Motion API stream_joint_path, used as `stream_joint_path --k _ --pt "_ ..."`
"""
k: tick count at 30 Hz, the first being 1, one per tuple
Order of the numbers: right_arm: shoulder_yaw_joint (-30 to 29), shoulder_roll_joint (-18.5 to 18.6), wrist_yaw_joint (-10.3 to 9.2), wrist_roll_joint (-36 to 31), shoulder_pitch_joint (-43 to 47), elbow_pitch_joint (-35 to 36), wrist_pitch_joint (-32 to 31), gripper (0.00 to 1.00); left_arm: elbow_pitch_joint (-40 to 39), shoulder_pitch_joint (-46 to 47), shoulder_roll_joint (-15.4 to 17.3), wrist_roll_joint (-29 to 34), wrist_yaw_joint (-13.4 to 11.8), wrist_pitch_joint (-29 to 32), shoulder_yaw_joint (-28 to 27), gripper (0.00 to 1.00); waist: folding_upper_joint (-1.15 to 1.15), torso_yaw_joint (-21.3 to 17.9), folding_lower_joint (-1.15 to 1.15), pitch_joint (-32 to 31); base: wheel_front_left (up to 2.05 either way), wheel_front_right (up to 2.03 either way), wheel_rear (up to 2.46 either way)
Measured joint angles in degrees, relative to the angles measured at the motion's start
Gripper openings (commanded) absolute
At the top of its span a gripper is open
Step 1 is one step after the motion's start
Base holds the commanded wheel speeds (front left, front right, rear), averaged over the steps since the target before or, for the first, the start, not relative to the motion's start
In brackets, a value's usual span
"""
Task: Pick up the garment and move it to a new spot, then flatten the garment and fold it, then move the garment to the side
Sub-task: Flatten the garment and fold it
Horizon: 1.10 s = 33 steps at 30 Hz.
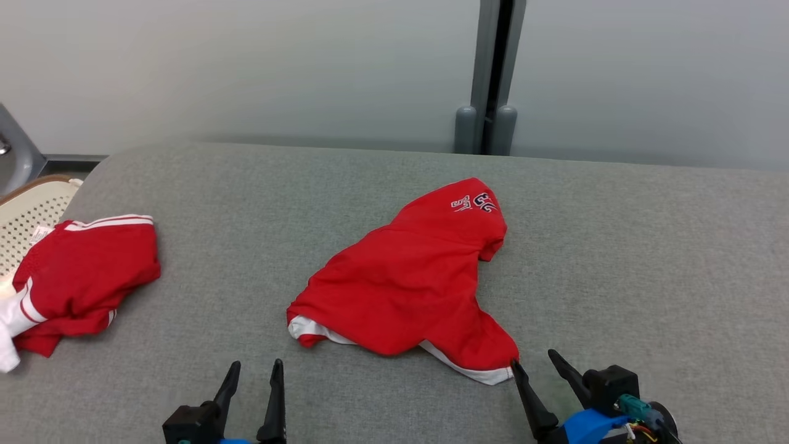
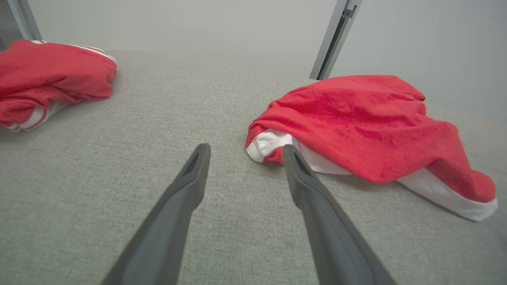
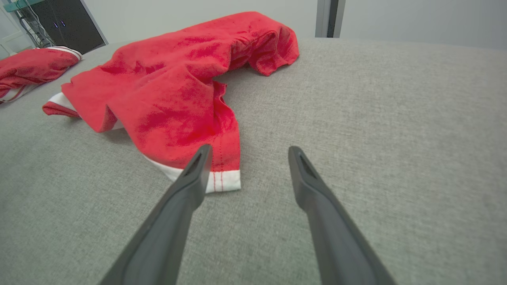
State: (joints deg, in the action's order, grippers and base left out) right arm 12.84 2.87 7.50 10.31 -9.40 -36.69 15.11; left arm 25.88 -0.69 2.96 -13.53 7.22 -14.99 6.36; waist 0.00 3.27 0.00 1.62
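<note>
The garment (image 1: 413, 277) is a crumpled red piece with white trim and a small printed number, lying mid-table on grey fabric. In the left wrist view the garment (image 2: 364, 126) sits ahead and to the right, its white-edged corner close to the right fingertip. My left gripper (image 1: 253, 370) stands open at the near edge, left of the garment and apart from it; it shows as the left gripper (image 2: 243, 148) with bare cloth between the fingers. My right gripper (image 1: 533, 361) is open by the garment's near right corner. In its own view the right gripper (image 3: 249, 152) has its left finger over the white hem of the garment (image 3: 178, 87).
A second red garment with white stripes (image 1: 80, 277) lies bunched at the table's left edge, partly over a perforated cream basket (image 1: 31, 216). A grey post (image 1: 490, 80) stands behind the table against a pale wall. Grey tabletop (image 1: 647, 259) stretches to the right.
</note>
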Motion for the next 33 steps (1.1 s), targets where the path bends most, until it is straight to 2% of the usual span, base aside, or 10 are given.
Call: stream_joint_path --k 4,9,10,11,12,14,15,21,28,33 --pt "0.19 0.0 -0.01 0.19 -2.56 -4.5 0.01 1.0 0.15 0.78 -0.04 -0.69 0.21 0.0 1.52 1.0 0.0 2.18 0.0 1.38 0.0 0.0 0.0" --pt "0.05 0.01 -0.01 0.77 -4.29 -6.57 0.01 0.98 0.13 1.25 -0.02 -1.16 0.22 0.0 1.74 1.0 0.0 4.47 0.01 3.31 0.0 0.0 0.0" --pt "0.21 0.0 -0.01 1.12 -4.48 -6.83 0.01 0.87 0.13 1.43 -0.03 -1.33 0.22 0.0 1.78 1.0 0.0 4.8 0.01 3.66 0.0 0.0 0.0" --pt "0.32 0.0 -0.01 1.24 -4.63 -7.12 0.01 0.71 0.11 1.69 -0.03 -1.58 0.22 0.0 1.82 1.0 0.0 5.07 0.01 4.01 0.0 0.0 0.0" --pt "0.49 0.0 -0.01 1.38 -4.8 -7.47 0.03 0.42 0.07 1.94 -0.02 -1.59 0.22 0.0 1.82 1.0 0.0 5.29 0.01 4.32 0.0 0.0 0.0" --pt "0.92 0.01 -0.01 2.11 -5.49 -8.01 0.09 0.09 0.04 2.11 -0.04 -1.64 0.22 0.0 1.85 1.0 0.0 5.54 0.01 4.81 0.0 0.0 0.0" --pt "1.25 0.01 -0.01 2.43 -5.77 -8.1 0.09 0.0 0.04 2.11 -0.02 -1.7 0.22 0.0 1.86 1.0 0.0 5.54 0.01 5.04 0.0 0.0 0.0" --pt "1.41 -0.07 0.0 3.57 -6.16 -7.3 0.05 0.0 0.02 3.11 -0.03 -2.21 0.22 0.0 2.97 1.0 0.0 4.65 0.01 5.44 0.0 0.0 0.0" --pt "-7.3 -0.04 0.0 2.88 -3.7 -2.53 0.01 0.0 -0.59 3.18 -0.03 -2.53 0.22 0.0 4.19 1.0 0.0 2.48 0.01 4.65 0.0 0.0 0.0" --pt "-14.48 -0.02 0.0 1.03 -0.54 -0.54 0.01 0.0 -0.31 2.77 -0.04 -2.87 0.22 -0.01 7.06 1.0 0.0 0.22 0.0 3.52 0.0 0.0 0.0"
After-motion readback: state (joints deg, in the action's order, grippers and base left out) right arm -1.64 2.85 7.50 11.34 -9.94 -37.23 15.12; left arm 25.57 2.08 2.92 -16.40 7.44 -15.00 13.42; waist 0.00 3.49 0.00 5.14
